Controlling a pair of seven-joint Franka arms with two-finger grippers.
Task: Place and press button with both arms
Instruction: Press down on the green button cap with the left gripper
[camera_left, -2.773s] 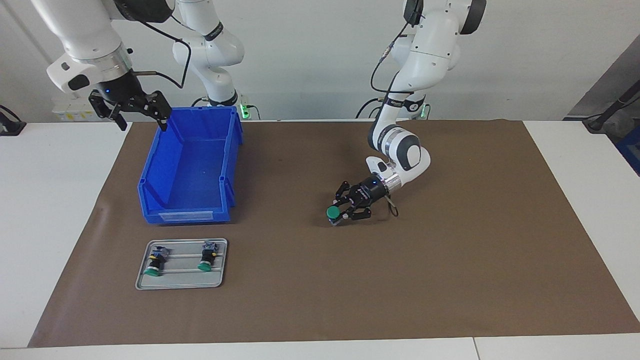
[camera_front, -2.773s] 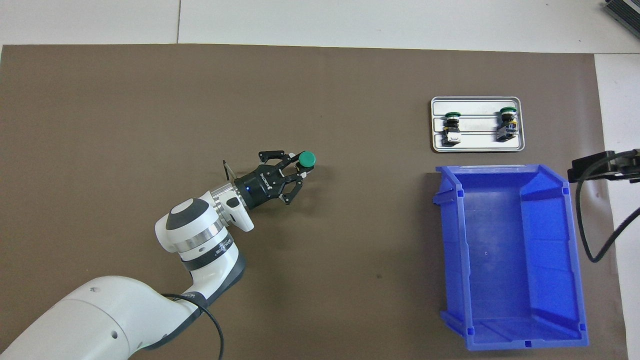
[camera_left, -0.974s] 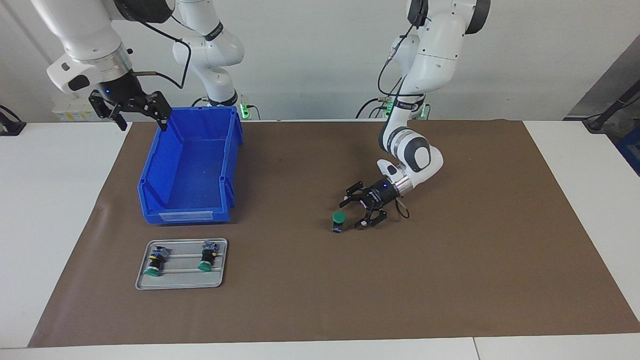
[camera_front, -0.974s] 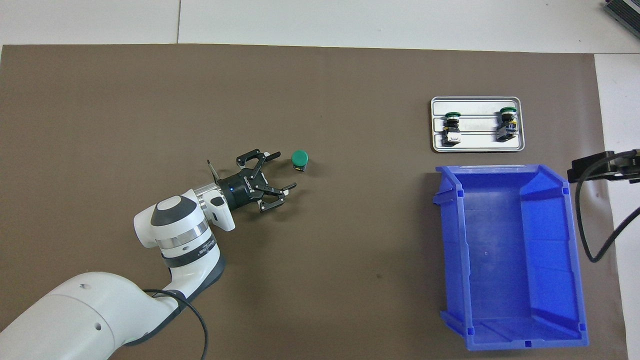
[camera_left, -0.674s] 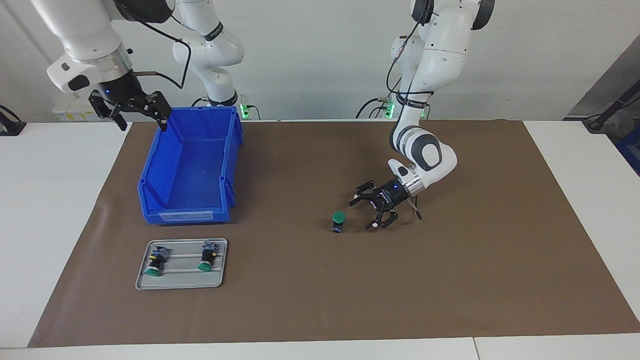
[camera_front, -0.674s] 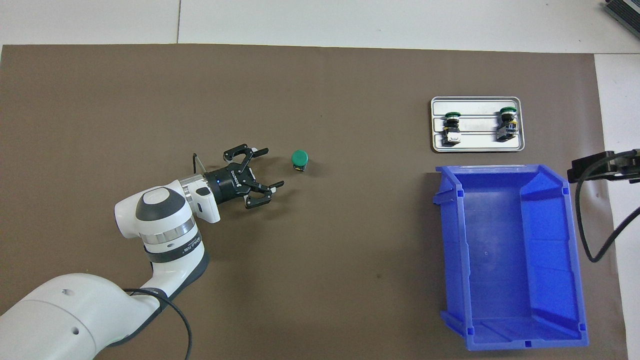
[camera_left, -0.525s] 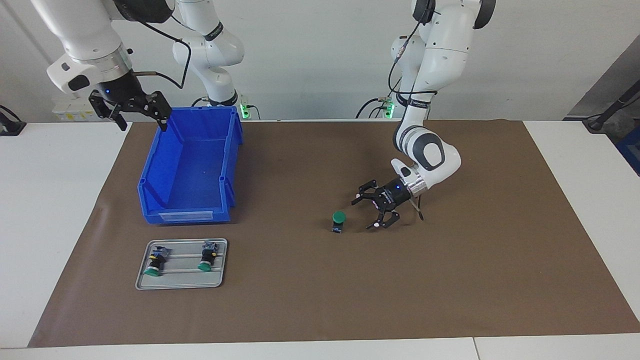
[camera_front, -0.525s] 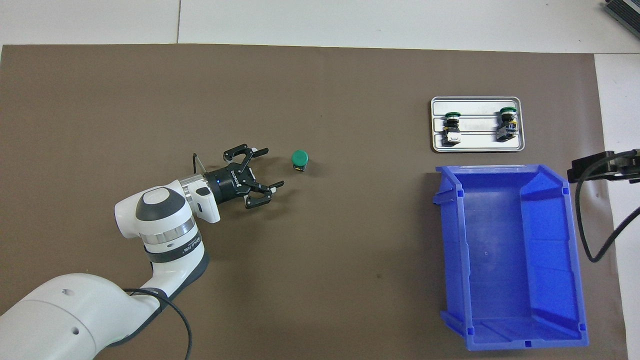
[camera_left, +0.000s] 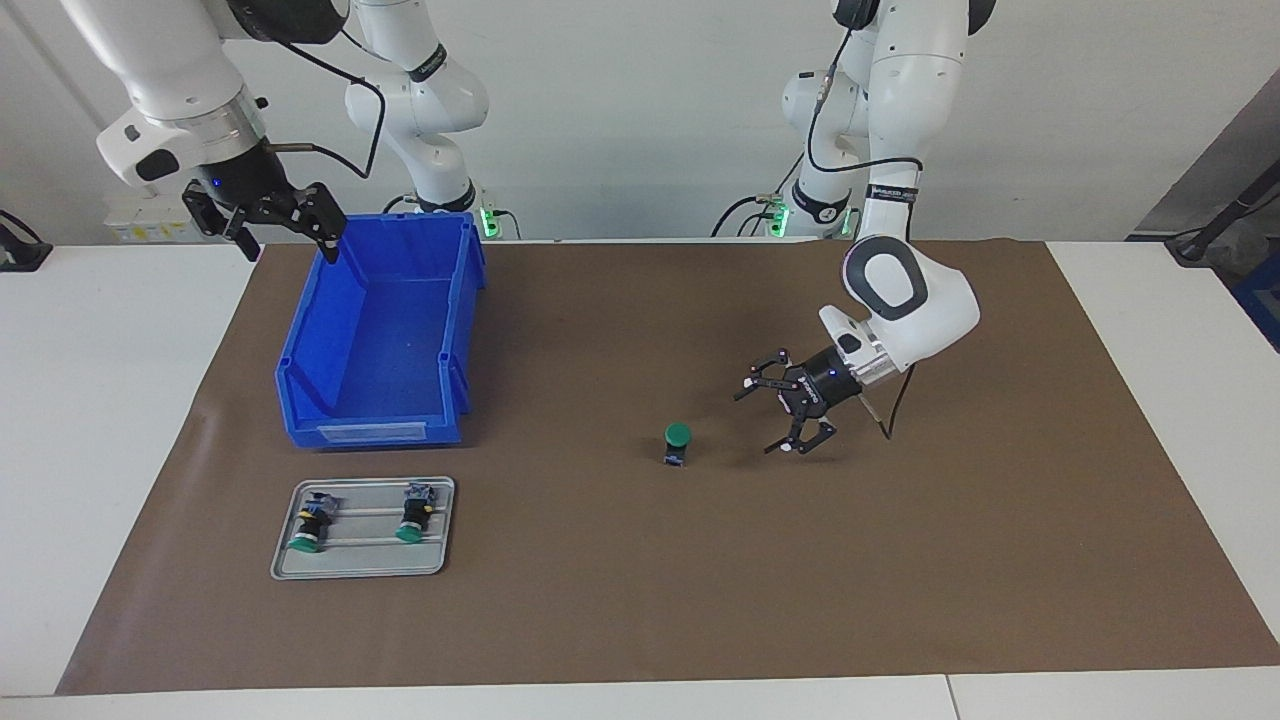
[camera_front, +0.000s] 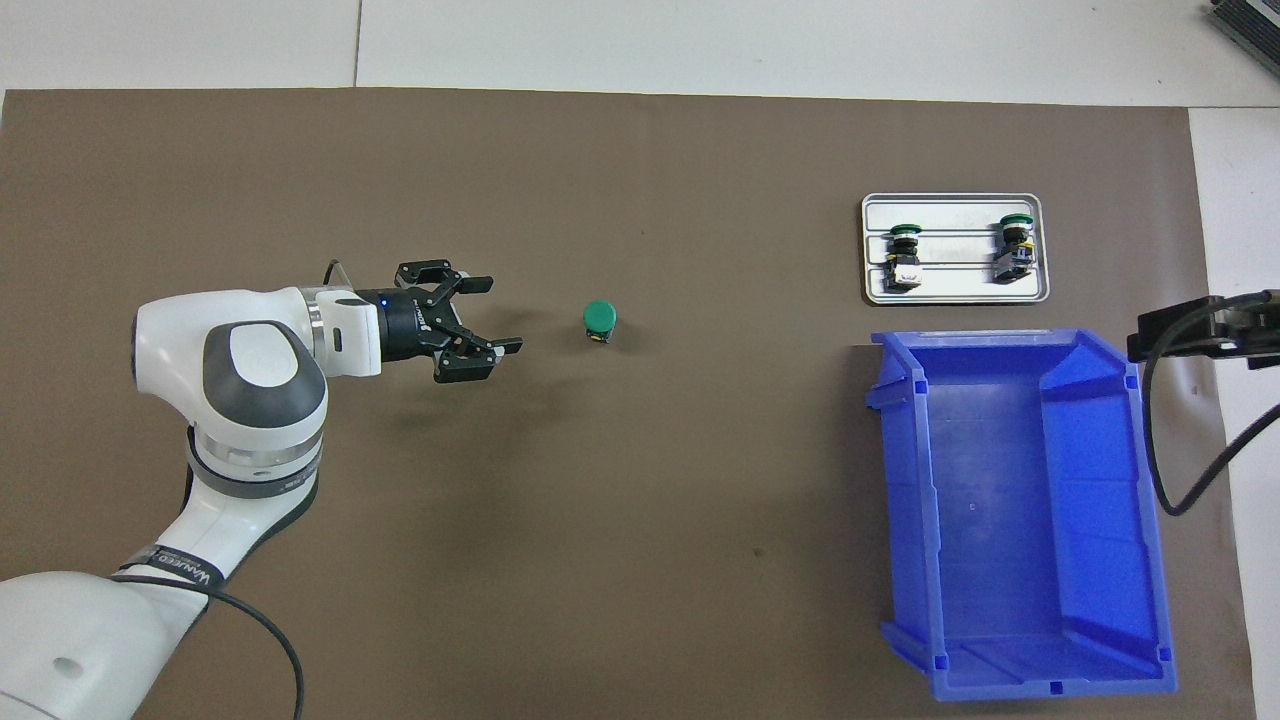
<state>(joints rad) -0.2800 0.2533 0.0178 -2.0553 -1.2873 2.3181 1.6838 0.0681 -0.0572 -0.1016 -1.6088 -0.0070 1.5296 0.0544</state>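
The button stands upright on the brown mat with its green cap up, near the middle of the table; it also shows in the overhead view. My left gripper is open and empty, low over the mat beside the button toward the left arm's end, well apart from it; it shows in the overhead view too. My right gripper is open and empty, raised over the blue bin's corner at the right arm's end. In the overhead view only its edge shows.
A blue bin stands at the right arm's end. A grey tray with two more green-capped buttons lies farther from the robots than the bin.
My left gripper let go of the button, left it standing on the mat, and drew back toward the left arm's end with its fingers open. The right arm has barely moved.
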